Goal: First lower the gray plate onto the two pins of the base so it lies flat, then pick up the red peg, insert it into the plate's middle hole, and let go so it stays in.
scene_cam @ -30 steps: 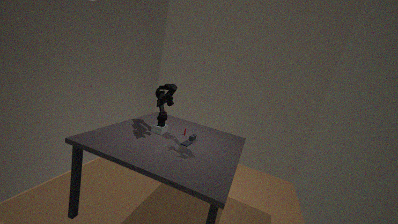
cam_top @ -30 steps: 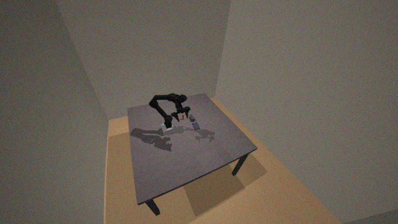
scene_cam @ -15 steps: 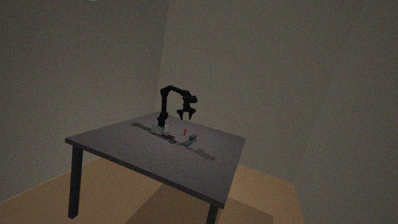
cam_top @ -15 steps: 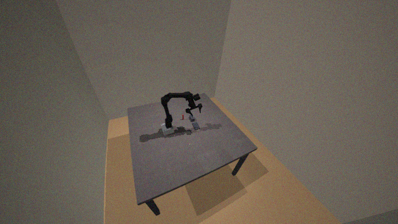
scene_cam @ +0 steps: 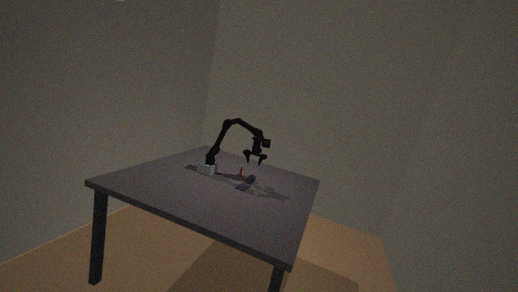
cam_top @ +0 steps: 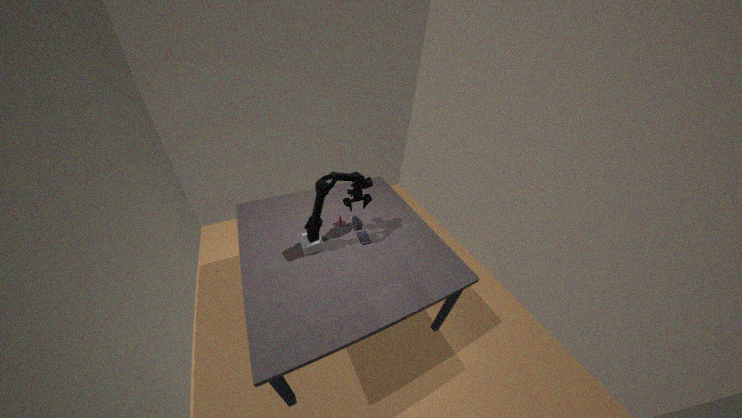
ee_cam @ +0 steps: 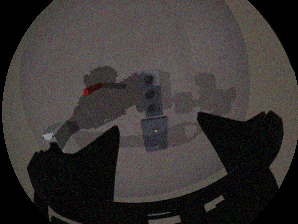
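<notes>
Gripper wide, nothing held. Wrist view: gray block with three round holes; flat rectangular slab at its six o'clock, slender upright red peg at nine.

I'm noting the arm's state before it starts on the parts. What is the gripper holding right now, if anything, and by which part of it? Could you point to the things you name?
Nothing is held: the gripper (cam_top: 358,208) (scene_cam: 253,164) (ee_cam: 160,123) is open above the table (cam_top: 332,301) (scene_cam: 202,206) (ee_cam: 200,60).
</notes>
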Available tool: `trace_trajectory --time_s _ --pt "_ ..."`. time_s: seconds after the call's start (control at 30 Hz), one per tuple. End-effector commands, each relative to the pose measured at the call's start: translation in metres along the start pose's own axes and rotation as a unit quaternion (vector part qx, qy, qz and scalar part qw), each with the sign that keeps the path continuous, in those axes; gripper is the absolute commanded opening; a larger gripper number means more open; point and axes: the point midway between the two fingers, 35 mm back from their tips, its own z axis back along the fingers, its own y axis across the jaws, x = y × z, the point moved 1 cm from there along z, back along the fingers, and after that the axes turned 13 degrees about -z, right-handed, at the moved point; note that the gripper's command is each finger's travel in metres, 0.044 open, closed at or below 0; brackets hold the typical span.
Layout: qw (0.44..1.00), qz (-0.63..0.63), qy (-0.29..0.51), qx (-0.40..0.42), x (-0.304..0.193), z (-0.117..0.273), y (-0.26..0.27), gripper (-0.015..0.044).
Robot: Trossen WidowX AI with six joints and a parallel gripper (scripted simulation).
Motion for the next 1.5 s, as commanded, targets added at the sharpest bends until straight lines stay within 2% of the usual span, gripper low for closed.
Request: trace_trajectory --time_s 0.0,0.07,0.17,0.23,1.47 --pt "1.000 -0.003 -0.004 0.015 0.008 -0.006 0.001 0.0440" --pt "1.000 -0.003 -0.004 0.015 0.008 -0.017 0.000 0.0440" --pt "1.000 -0.003 -0.004 0.015 0.008 -0.060 0.001 0.0440" --pt "1.000 -0.003 -0.004 0.015 0.008 -0.071 0.001 0.0440" --pt "1.000 -0.003 -0.004 0.015 0.007 -0.119 -0.001 0.0440"
